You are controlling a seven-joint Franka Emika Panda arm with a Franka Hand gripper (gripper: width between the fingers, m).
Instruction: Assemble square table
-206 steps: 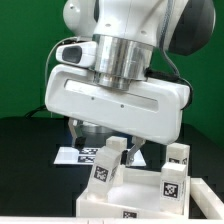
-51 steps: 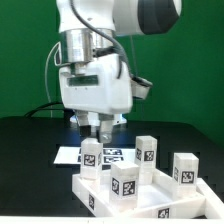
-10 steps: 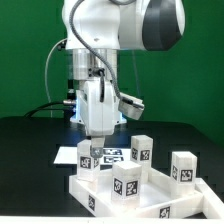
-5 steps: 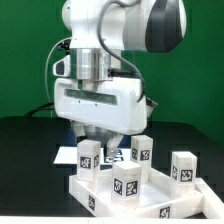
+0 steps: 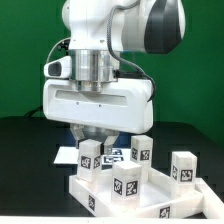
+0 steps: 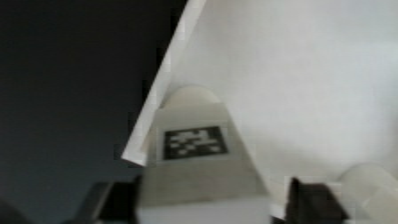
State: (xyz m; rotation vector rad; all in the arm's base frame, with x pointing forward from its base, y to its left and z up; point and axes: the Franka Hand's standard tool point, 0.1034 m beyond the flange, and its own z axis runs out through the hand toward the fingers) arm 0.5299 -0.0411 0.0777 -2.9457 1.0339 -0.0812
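Note:
The white square tabletop point(image 5: 190, 203) with its raised rim lies at the front, its white surface point(image 6: 302, 60) also filling much of the wrist view. Several white tagged legs stand upright on it. My gripper point(image 5: 91, 138) comes straight down over the leg point(image 5: 90, 158) at the exterior view's left. In the wrist view that leg point(image 6: 199, 150), tag facing the camera, fills the gap of my gripper point(image 6: 214, 200). A dark fingertip point(image 6: 121, 200) lies against one side and the other fingertip point(image 6: 317, 198) against the opposite side. The jaws are closing on it.
Three more legs stand on the tabletop: one at the back point(image 5: 141, 150), one at the exterior view's right point(image 5: 182, 167), one at the front point(image 5: 125, 182). The marker board point(image 5: 115, 154) lies on the black table behind the tabletop. A green wall closes the back.
The hand has turned about its vertical axis, so its wide face now shows in the exterior view. It stays over the left leg, and the jaws are closing in on that leg.

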